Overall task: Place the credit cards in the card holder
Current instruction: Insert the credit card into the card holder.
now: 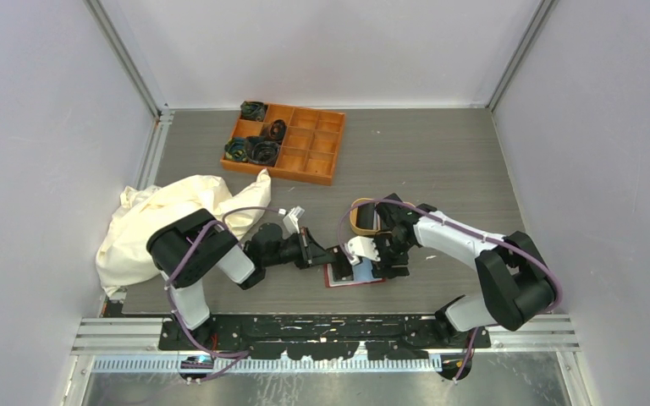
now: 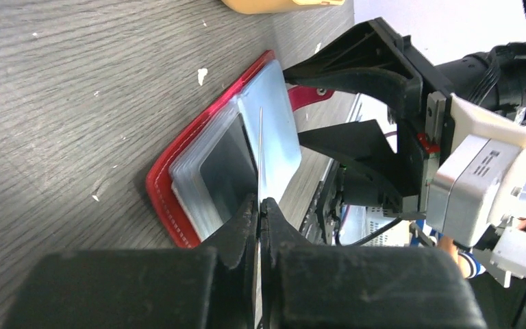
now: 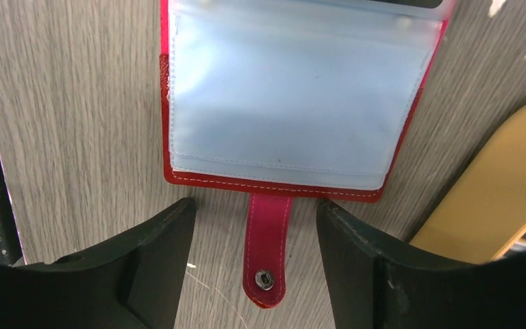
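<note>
The red card holder [image 1: 338, 282] lies open on the table near the front edge, with its light-blue pockets [image 3: 287, 96] facing up. My left gripper [image 2: 258, 204] is shut on a thin credit card [image 2: 260, 147] that shows edge-on. The card's far edge stands over the pockets [image 2: 277, 130] of the holder [image 2: 171, 192]. My right gripper [image 3: 255, 233] is open and low over the table, with a finger on each side of the red snap tab [image 3: 267, 247]. In the top view it [image 1: 378, 269] sits at the holder's right side, opposite the left gripper [image 1: 326, 254]. A dark card shows in a clear pocket of the holder.
A tan oval tray [image 1: 362, 216] lies just behind the holder and shows in the right wrist view [image 3: 493, 199]. An orange compartment box [image 1: 305, 156] holding dark items stands at the back. A crumpled cream cloth [image 1: 165, 220] lies at the left.
</note>
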